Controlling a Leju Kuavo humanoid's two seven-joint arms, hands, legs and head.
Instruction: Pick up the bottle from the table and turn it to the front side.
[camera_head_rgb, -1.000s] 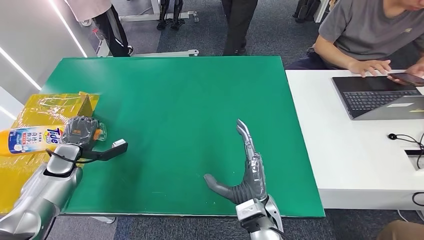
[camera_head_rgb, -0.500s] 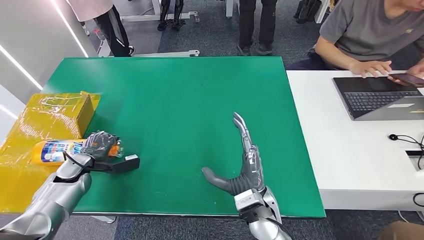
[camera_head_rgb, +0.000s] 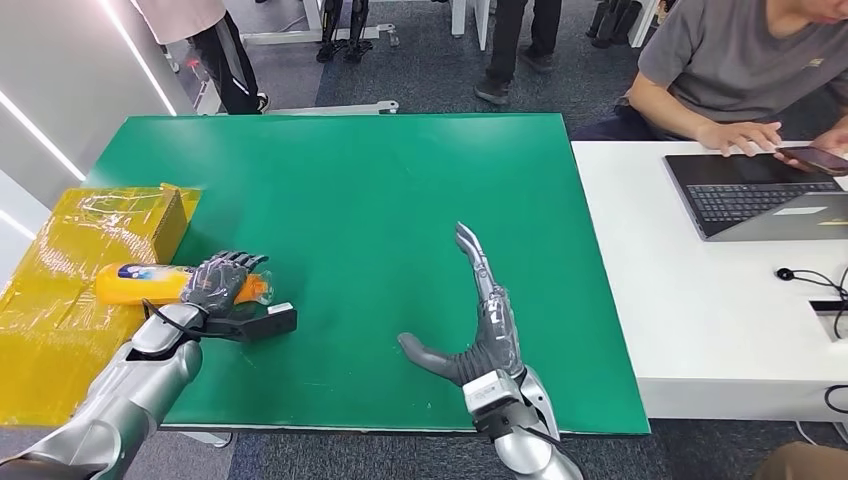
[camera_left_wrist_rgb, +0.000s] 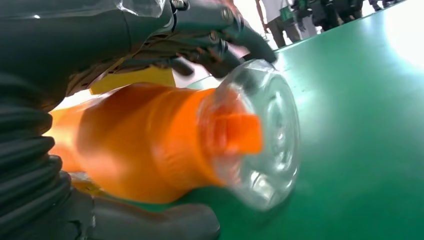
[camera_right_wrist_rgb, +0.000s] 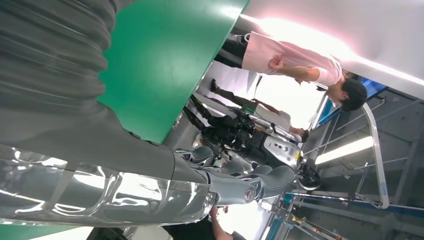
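On the green worktop (camera_head_rgb: 380, 200), left edge, the orange bottle (camera_head_rgb: 150, 284) is lying sideways by the left hand (camera_head_rgb: 222, 283), fingers open around it; right hand (camera_head_rgb: 480, 315) is held spread, nothing grasped

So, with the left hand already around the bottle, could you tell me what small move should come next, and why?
Probably leave the bottle lying and draw the opened left hand away from it. It lies on its side at the green table's left edge, showing mostly plain orange. The right hand hovers open, apart from it.
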